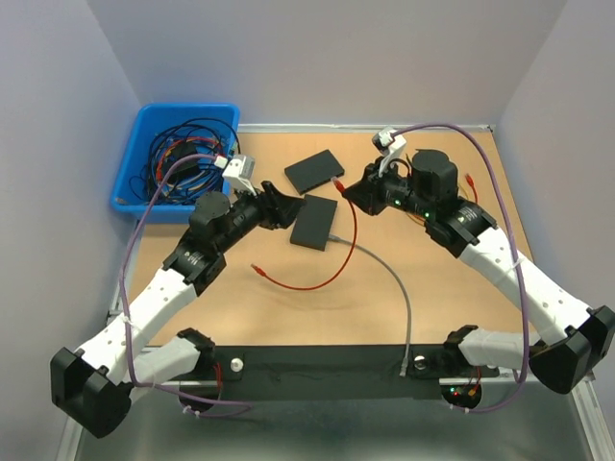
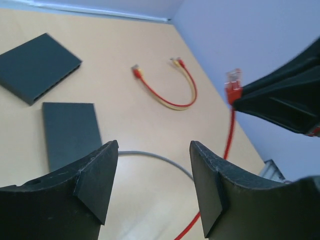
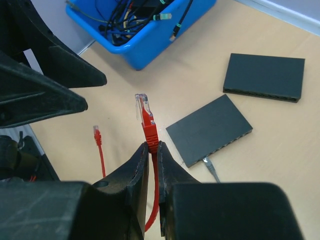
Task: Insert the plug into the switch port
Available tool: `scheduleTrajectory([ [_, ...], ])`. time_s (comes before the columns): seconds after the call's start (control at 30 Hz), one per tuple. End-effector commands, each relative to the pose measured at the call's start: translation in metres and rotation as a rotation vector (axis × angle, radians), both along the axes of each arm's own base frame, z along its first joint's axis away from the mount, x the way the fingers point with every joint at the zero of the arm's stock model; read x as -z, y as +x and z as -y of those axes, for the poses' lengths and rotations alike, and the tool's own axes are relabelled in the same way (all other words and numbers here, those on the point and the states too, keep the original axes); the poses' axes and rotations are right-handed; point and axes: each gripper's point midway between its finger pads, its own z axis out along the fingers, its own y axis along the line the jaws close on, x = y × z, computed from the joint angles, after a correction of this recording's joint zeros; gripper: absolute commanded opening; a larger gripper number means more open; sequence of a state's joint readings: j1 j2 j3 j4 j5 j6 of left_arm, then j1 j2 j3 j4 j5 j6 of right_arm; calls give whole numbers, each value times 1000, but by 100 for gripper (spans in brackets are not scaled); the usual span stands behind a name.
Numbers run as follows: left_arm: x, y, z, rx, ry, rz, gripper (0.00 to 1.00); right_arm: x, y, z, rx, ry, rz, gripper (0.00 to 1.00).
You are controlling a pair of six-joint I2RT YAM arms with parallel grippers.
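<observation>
Right end effector (image 3: 152, 150): clenched on red plug (image 3: 144, 112), held aloft. Left end effector (image 2: 152, 170): released, empty. Switch (image 3: 210, 129) lay ahead; insertion not yet made.

Robotics lab test cell. Plain partition walls (image 1: 327, 58) box in a wooden tabletop (image 1: 288, 322); blue bin (image 1: 128, 192) of cables (image 1: 183, 158) sits upper left.

1. No lettering, brand, number or sign can be read in any of the three views.
2. In the right wrist view, any marking on the port edges of the far switch (image 3: 263, 76), at 2 o'clock, and the near switch (image 3: 209, 129) is too small to tell.
</observation>
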State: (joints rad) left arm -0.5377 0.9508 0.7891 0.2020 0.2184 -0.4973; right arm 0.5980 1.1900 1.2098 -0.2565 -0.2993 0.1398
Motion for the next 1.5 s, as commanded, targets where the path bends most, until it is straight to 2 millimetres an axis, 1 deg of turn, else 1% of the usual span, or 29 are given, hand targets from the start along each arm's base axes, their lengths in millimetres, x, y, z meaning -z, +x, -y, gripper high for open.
scheduleTrajectory([
  [0.0,-34,-16,19,88,-115,89,69,-31,-13,-13,-77,102,61,0],
  [0.07,-43,-21,26,112,-136,109,69,-28,-15,-16,-86,108,50,1],
  [0.17,-51,-19,35,117,-142,120,69,-26,-17,-20,-99,117,39,0],
  [0.23,-47,-16,43,120,-133,106,69,-24,-19,-22,-107,121,36,0],
  [0.33,-49,-15,53,123,-137,103,69,-21,-21,-27,-118,123,29,1],
  [0.4,-57,-18,58,129,-147,121,69,-21,-24,-29,-128,128,24,0],
  [0.47,-65,-20,58,129,-152,148,69,-20,-25,-30,-135,131,21,1],
  [0.53,-71,-25,54,132,-162,177,69,-18,-26,-31,-139,132,12,0],
  [0.6,-83,-35,49,145,-182,234,69,-15,-28,-31,-144,135,0,0],
  [0.7,-84,-48,48,196,-177,287,70,-5,-32,-35,-171,139,-31,0],
  [0.73,-90,-54,44,204,-185,311,70,-2,-36,-37,-197,139,-44,0],
  [0.77,-87,-57,42,211,-179,320,70,1,-38,-39,-211,138,-54,0],
  [0.8,-89,-60,39,209,-182,332,70,1,-40,-40,-226,142,-59,0],
  [0.83,-94,-64,34,201,-191,351,72,0,-43,-41,-243,149,-59,0],
  [0.87,-89,-64,32,193,-185,349,72,-1,-50,-43,-278,162,-68,0],
  [0.93,-88,-64,25,164,-175,355,72,-10,-58,-46,-325,195,-59,0],
  [0.97,-84,-64,24,158,-167,349,72,-11,-61,-48,-336,215,-84,0],
  [1.0,-83,-64,20,141,-158,350,72,-18,-65,-51,-369,244,-63,0],
  [1.07,-76,-63,16,121,-151,341,71,-22,-70,-53,-390,275,-87,0],
  [1.1,-75,-62,13,106,-154,340,71,-27,-72,-54,-405,295,-74,1],
  [1.13,-79,-65,9,96,-168,351,71,-24,-77,-56,-431,309,-104,0],
  [1.17,-77,-65,7,89,-170,349,71,-25,-80,-57,-448,321,-114,1],
  [1.2,-82,-67,3,82,-186,363,71,-28,-82,-59,-467,341,-106,0],
  [1.23,-84,-68,2,78,-193,369,71,-27,-88,-61,-501,359,-143,1],
  [1.27,-86,-69,1,79,-198,376,71,-33,-89,-62,-522,386,-118,1],
  [1.3,-89,-71,0,81,-206,383,71,-34,-92,-62,-536,403,-121,0],
  [1.33,-90,-72,0,81,-208,386,71,-29,-94,-62,-542,412,-138,0],
  [1.4,-92,-72,0,82,-210,388,71,-33,-97,-62,-554,435,-146,1],
  [1.47,-90,-71,2,87,-208,380,70,-33,-99,-63,-568,441,-156,1],
])
